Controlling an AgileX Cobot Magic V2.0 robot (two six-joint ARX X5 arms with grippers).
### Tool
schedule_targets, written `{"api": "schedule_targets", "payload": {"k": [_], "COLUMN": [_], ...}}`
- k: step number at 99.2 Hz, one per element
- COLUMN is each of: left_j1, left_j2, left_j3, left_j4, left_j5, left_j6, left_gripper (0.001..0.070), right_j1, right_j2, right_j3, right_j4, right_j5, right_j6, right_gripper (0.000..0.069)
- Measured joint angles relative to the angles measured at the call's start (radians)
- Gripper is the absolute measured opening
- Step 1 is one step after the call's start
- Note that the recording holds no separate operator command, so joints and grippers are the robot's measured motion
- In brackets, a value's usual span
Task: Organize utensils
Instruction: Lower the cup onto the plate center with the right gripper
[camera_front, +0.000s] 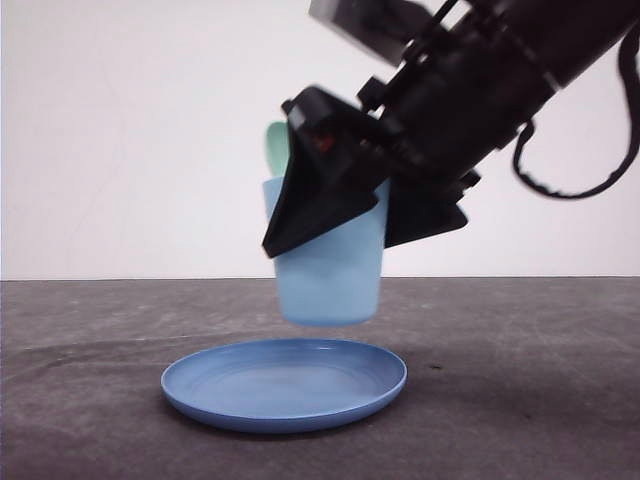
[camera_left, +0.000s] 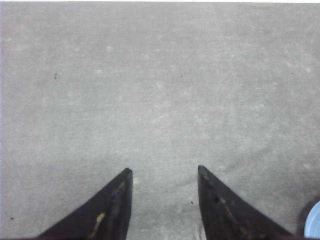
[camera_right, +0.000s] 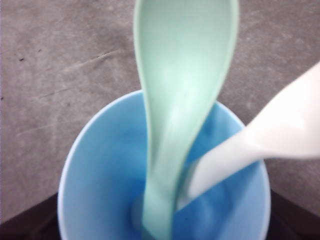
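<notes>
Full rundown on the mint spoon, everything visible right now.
The spoon is pale mint-green, smooth and plastic-looking, with an oval bowl narrowing into a slim handle. It stands handle-down inside the light blue cup, bowl sticking up above the rim, leaning beside the white fork. The right gripper holds the cup in the air above the blue plate; nothing grips the spoon itself.

spoon (camera_front: 276, 146) mostly hidden behind right gripper (camera_front: 365, 225) and cup (camera_front: 328, 275), fork (camera_right: 260, 140) tines cut off at frame edge, plate (camera_left: 313, 221) sliver at edge
</notes>
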Motion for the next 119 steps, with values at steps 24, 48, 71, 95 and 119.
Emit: {"api": "schedule_targets", "payload": {"k": [24, 48, 71, 95, 119], "left_j1": [0.000, 0.000, 0.000, 0.000, 0.000], "left_j2": [0.000, 0.000, 0.000, 0.000, 0.000], "left_j3": [0.000, 0.000, 0.000, 0.000, 0.000], "left_j4": [0.000, 0.000, 0.000, 0.000, 0.000], "left_j5": [0.000, 0.000, 0.000, 0.000, 0.000], "left_j6": [0.000, 0.000, 0.000, 0.000, 0.000], "left_gripper": [0.0239, 0.0239, 0.0239, 0.0239, 0.0239], "right_j1": [0.000, 0.000, 0.006, 0.013, 0.014], "right_j2": [0.097, 0.151, 0.204, 0.207, 0.207], "right_j3": [0.000, 0.000, 0.000, 0.000, 0.000], "right_j4": [0.134, 0.190, 0.196, 0.202, 0.195], "right_j5": [0.000, 0.000, -0.019, -0.029, -0.048], "right_j6": [0.000, 0.000, 0.000, 0.000, 0.000], "right_gripper": [0.0464, 0.0464, 0.0464, 0.0465, 0.0632]}}
